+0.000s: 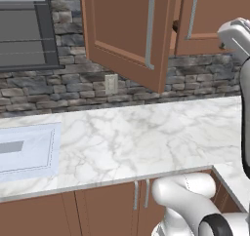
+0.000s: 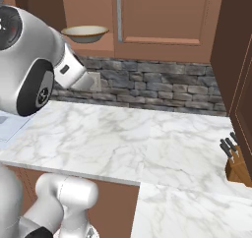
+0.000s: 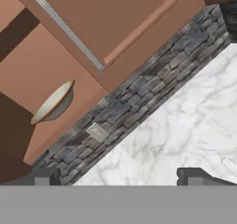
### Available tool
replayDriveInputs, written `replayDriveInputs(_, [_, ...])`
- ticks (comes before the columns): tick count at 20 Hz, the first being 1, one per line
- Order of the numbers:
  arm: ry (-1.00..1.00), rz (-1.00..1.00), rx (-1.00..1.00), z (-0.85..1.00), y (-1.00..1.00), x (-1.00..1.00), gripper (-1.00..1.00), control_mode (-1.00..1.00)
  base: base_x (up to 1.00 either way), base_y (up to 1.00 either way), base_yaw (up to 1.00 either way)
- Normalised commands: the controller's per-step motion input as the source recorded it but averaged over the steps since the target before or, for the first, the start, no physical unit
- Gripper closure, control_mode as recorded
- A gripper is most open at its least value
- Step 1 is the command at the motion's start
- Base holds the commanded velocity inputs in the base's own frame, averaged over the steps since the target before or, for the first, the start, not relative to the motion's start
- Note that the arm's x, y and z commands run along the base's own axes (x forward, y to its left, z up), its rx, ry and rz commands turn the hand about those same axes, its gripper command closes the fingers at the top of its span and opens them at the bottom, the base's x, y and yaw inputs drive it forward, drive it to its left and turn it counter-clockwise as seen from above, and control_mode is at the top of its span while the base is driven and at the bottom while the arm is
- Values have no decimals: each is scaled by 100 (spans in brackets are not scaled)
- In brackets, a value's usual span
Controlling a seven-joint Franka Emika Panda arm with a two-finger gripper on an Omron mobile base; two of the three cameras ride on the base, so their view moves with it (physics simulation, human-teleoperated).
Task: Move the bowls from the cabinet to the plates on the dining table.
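Observation:
A cream bowl with a tan rim sits on the open shelf of the reddish-brown wall cabinet. In the hand view the bowl appears tilted beside a shut cabinet door with a long silver handle. My gripper is open, its two dark fingertips wide apart with nothing between them, well short of the bowl and above the marble counter. One cabinet door stands swung open toward me. The plates and the dining table are out of view.
A white grey-veined marble counter runs under the cabinet, backed by a grey stone wall with an outlet. A pale sink lies at the left. A knife block stands at the right.

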Motion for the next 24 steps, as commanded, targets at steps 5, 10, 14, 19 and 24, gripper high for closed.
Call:
replayDriveInputs(5, [0, 3, 8, 0, 41, 41, -100, -100, 0, 0, 0])
replayDriveInputs(10, [-11, 1, 14, 0, 8, 22, -100, -100, 0, 0, 0])
replayDriveInputs(14, [-8, 0, 17, 0, 8, 6, -100, -100, 0, 0, 0])
replayDriveInputs(19, [-1, 10, 19, 0, 11, 0, -100, -100, 0, 0, 0])
replayDriveInputs(24, [6, 25, 16, 8, 18, 6, -100, -100, 0, 0, 0])
